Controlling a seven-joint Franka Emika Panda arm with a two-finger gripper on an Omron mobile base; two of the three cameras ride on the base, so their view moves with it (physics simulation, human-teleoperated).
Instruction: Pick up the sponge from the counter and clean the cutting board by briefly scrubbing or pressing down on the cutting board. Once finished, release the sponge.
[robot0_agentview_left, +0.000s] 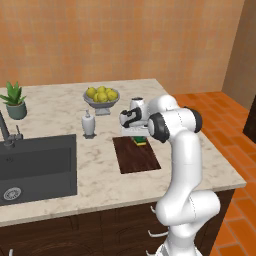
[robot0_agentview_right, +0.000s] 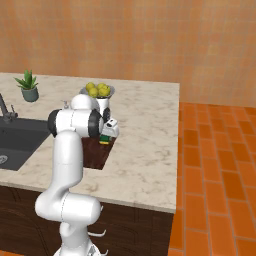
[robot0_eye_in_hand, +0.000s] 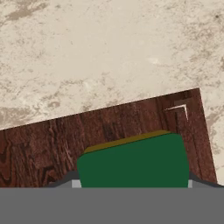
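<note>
At frame centre in the left base view, the gripper (robot0_agentview_left: 138, 135) is closed on the sponge (robot0_agentview_left: 140, 140), which sits at the far end of the cutting board (robot0_agentview_left: 136, 156) on the counter (robot0_agentview_left: 55, 117). Risk, as a judgement: a scrub stroke directed outward could carry the sponge past the board edge onto stone. Fingertips are concealed behind the sponge; contact between sponge and board cannot be confirmed.
</note>
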